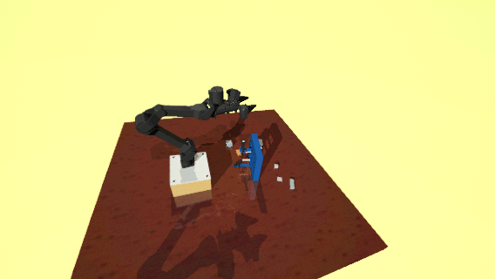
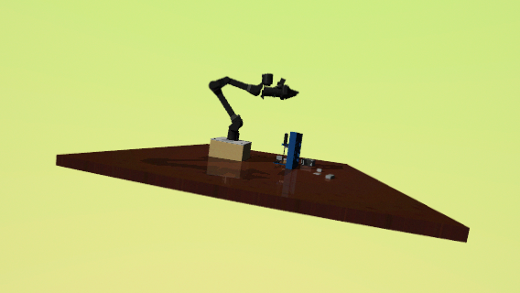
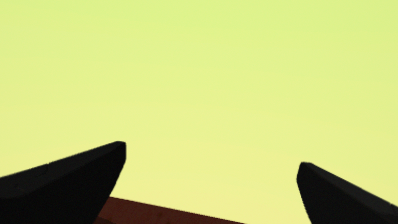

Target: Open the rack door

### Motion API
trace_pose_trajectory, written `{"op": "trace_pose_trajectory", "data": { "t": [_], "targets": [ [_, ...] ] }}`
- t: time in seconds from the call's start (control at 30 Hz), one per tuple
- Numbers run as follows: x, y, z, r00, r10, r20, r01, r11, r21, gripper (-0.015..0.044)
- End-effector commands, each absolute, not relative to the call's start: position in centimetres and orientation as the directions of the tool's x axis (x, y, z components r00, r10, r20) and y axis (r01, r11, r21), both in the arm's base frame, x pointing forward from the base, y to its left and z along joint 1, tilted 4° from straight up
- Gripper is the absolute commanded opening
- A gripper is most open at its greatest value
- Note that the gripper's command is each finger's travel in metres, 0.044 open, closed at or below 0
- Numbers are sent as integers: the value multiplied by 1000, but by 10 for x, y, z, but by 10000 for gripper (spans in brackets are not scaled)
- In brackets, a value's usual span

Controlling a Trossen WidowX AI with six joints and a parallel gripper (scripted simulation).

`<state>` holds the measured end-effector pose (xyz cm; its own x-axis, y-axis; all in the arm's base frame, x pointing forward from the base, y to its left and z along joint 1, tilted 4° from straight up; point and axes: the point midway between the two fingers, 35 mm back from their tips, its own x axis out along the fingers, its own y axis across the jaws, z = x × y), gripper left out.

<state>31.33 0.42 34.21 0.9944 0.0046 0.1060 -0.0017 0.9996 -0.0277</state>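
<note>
End effector (image 1: 251, 102) (image 2: 297, 92) (image 3: 211, 160) was spread, nothing between the fingers, up above the counter (image 1: 131, 209) (image 2: 183, 179) (image 3: 150, 210) and well apart from the blue rack (image 1: 256, 159) (image 2: 294, 151). Rack stood upright right of the white-topped base (image 1: 190, 189) (image 2: 224, 150). Handle turn and door angle: couldn't tell, too small. If untouched, all remained: squeeze, quarter turn, swing, release. If finished, arm looked clear already.
</note>
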Motion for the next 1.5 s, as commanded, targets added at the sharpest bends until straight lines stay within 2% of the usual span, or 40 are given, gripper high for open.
{"op": "trace_pose_trajectory", "data": {
  "t": [0.0,0.13,0.4,0.7,1.1,1.47],
  "targets": [
    [314,4,341,995,4,101,-2,1000,-27,374],
    [327,2,328,1000,-2,4,2,1000,-20,282],
    [350,-2,292,971,-16,-239,19,1000,10,282],
    [362,-7,250,860,-33,-510,72,996,57,282],
    [357,-13,201,598,-50,-800,179,981,73,282],
    [337,-17,169,275,-57,-960,284,959,24,282]
  ]
}}
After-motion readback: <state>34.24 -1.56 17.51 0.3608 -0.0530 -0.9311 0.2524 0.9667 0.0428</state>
